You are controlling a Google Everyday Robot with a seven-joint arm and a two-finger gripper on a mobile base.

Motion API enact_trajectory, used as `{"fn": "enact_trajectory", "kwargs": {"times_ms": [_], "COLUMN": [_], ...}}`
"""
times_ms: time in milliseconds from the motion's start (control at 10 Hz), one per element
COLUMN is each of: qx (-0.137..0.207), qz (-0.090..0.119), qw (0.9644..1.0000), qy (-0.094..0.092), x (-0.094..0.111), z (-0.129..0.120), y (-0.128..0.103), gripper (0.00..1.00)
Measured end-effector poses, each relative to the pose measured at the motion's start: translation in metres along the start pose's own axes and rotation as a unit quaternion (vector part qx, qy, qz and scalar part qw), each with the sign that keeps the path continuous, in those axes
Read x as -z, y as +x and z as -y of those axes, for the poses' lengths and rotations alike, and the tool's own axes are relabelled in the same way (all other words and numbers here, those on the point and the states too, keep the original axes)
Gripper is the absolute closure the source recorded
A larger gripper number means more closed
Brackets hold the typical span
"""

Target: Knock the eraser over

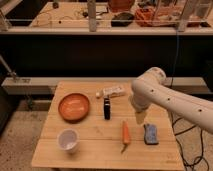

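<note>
The eraser (106, 108) is a small narrow black block on the wooden table (95, 145), between the orange bowl and the white arm, just below the white tube. My gripper (139, 118) hangs from the white arm over the table's right part, to the right of the eraser and apart from it, above the gap between the carrot (125, 133) and the blue-grey pad (150, 133).
An orange bowl (74, 106) sits at the table's left. A white cup (68, 140) stands near the front left. A white tube with a cap (113, 91) lies at the back. A dark counter runs behind the table.
</note>
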Motion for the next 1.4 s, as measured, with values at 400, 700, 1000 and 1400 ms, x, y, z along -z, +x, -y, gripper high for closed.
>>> {"fn": "enact_trajectory", "kwargs": {"times_ms": [400,700,1000,1400], "qx": [0.009,0.018,0.026,0.040], "qz": [0.006,0.012,0.018,0.028], "qw": [0.9999,0.9998,0.9995,0.9988], "qy": [0.000,0.001,0.001,0.001], "x": [-0.008,-0.016,-0.020,-0.029], "z": [0.003,0.004,0.004,0.007], "y": [-0.007,-0.013,-0.018,-0.026], "gripper": [0.20,0.20,0.21,0.41]}}
